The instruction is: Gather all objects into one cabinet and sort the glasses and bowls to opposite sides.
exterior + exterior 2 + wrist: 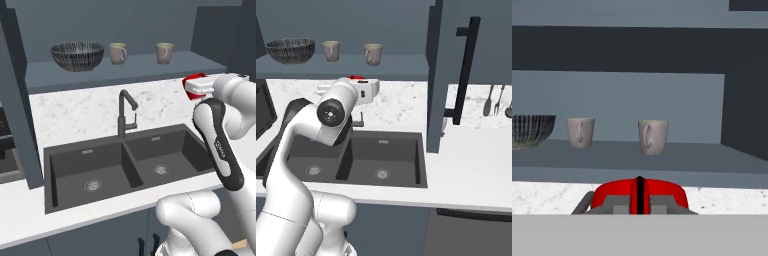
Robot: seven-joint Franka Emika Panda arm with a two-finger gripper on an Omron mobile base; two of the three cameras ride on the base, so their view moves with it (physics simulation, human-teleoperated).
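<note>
My gripper is shut and empty, over the white counter just in front of the cabinet. The gripper's red fingers show at the tip of the white hand, to the right of the sink. On the cabinet's shelf floor the dark striped bowl stands at the left. Two beige mugs stand to its right, apart from each other. From the hand camera the bowl is at the far left and the mugs are straight ahead.
A dark double sink with a black faucet lies below the arm. A slate-blue door with a black bar handle stands open at the right. Utensils hang on the wall beyond it.
</note>
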